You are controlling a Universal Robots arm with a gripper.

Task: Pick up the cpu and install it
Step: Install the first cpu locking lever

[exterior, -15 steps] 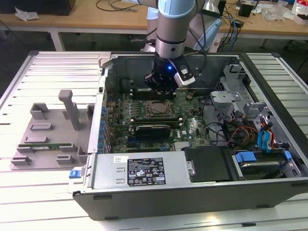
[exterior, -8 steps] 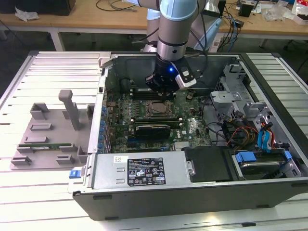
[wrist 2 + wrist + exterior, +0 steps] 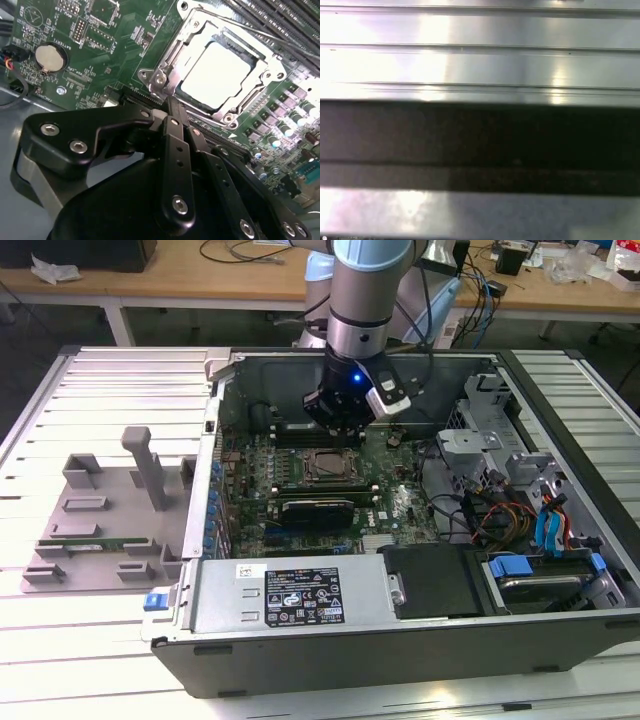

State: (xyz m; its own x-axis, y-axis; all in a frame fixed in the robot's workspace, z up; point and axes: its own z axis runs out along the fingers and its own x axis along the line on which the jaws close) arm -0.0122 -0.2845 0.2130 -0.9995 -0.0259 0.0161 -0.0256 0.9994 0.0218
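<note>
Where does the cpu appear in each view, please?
Exterior view: the cpu sits in its socket on the motherboard, just below the gripper.
Second wrist view: cpu inside the metal socket frame, beyond the black fingers.
Shared landmark: the socket frame.

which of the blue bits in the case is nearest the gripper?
The lit blue spot on the gripper's own body, above the socket. The blue cables and clips sit far off toward the exterior view's right; the blue latch is at the case's front corner.

open room above the cpu (image 3: 216,75) in its socket frame (image 3: 165,65); graphics card (image 3: 318,508) and memory slots hem it.
</note>
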